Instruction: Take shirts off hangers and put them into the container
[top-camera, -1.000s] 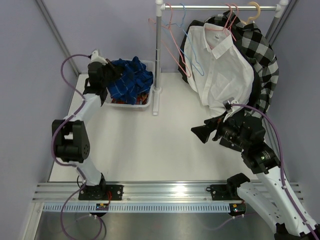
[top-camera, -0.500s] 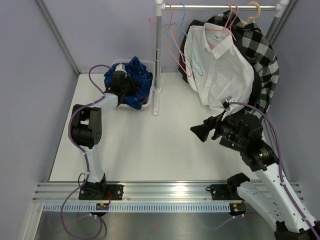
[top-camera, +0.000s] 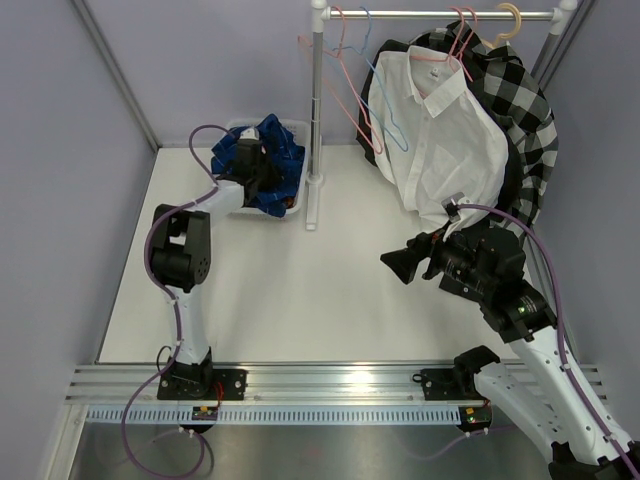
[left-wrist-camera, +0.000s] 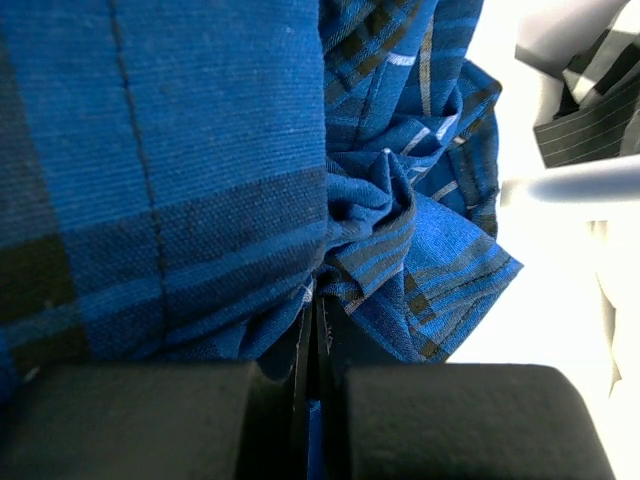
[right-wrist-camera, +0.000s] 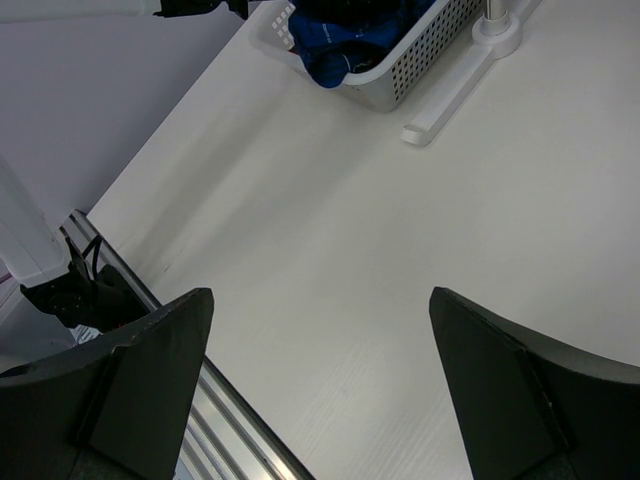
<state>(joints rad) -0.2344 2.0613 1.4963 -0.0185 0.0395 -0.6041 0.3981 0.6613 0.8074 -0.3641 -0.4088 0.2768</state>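
Your left gripper (left-wrist-camera: 313, 300) is closed tight, pinching a puckered fold of the woven blue shirt (left-wrist-camera: 200, 150), bunched directly ahead of it inside the perforated white plastic container (right-wrist-camera: 430, 50).

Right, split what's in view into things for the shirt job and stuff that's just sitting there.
For the job:
- blue shirt, pinched in the shut left gripper
- basket
- white shirt
- checked shirt
- empty hangers
- right gripper, open

Just there:
- rail
- table
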